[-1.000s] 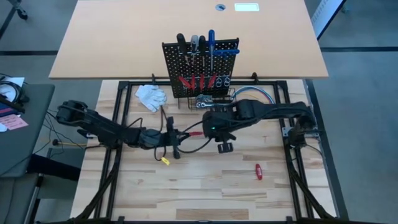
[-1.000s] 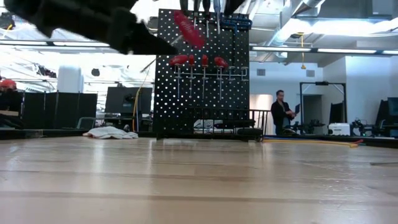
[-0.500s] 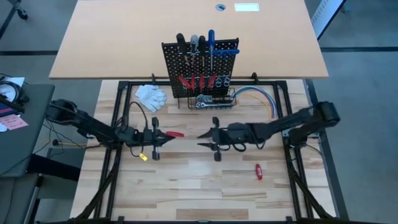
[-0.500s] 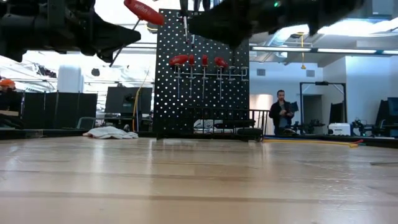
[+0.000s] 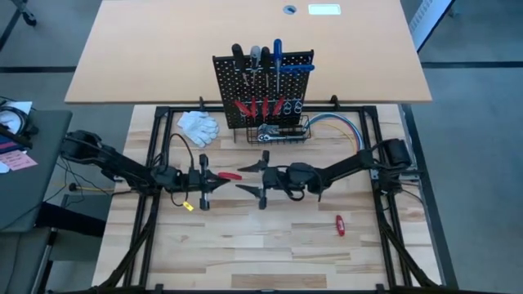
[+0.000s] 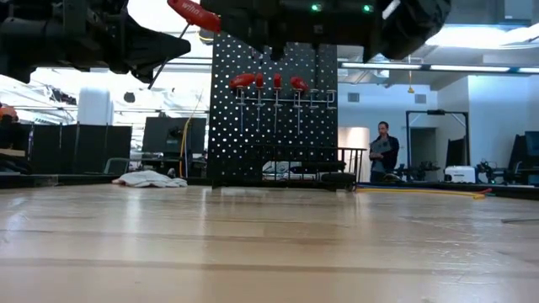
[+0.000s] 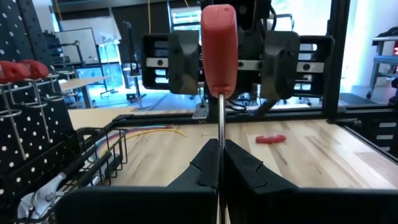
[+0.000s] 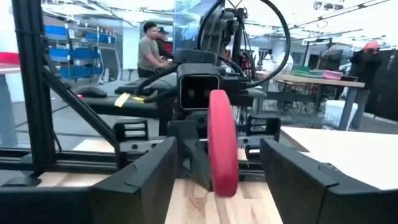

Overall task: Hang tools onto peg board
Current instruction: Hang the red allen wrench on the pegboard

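Pinching red-handled screwdriver (image 7: 219,50) shaft in left jaws, second one (image 5: 340,225) lying on the table

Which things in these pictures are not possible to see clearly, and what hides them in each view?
- Low view: the peg board top and the long tools there are covered by the right arm's dark body.
- Low view: the right gripper fingers cannot be picked out of that dark mass.
- Left wrist view: the red-handled screwdriver tip is hidden between the left gripper fingers.
- High view: the tools in the wire basket are too small to identify.
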{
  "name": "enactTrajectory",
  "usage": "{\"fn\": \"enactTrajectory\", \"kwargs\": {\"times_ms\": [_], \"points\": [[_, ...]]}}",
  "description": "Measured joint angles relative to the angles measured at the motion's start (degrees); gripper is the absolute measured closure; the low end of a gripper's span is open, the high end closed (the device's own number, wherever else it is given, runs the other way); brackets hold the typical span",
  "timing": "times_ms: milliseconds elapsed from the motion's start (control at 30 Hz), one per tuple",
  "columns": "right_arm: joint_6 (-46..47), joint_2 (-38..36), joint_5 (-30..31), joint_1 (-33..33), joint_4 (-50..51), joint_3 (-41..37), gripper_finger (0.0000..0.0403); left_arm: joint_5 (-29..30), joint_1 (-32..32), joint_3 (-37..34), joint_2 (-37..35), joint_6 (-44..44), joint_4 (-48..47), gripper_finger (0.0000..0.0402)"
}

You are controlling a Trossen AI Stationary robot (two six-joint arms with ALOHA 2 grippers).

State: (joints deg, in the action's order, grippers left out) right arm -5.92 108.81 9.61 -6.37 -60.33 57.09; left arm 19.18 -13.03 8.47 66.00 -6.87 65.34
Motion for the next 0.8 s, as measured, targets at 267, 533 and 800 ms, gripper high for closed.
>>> {"fn": "enactTrajectory", "kwargs": {"times_ms": [267,533,800], "points": [[-0.1,0.1,-0.1,0.1,10.5,5.4,0.0212,0.0,-0.2,0.0,0.0,0.0,0.0,0.0401],[-4.4,1.2,0.6,-0.9,11.0,6.6,0.0311,-0.6,-0.3,0.0,0.0,0.4,-0.1,0.0401],[-13.2,-4.5,13.9,-4.3,18.9,6.5,0.0363,-1.6,-0.1,0.1,0.0,3.9,-6.2,0.0331]]}}
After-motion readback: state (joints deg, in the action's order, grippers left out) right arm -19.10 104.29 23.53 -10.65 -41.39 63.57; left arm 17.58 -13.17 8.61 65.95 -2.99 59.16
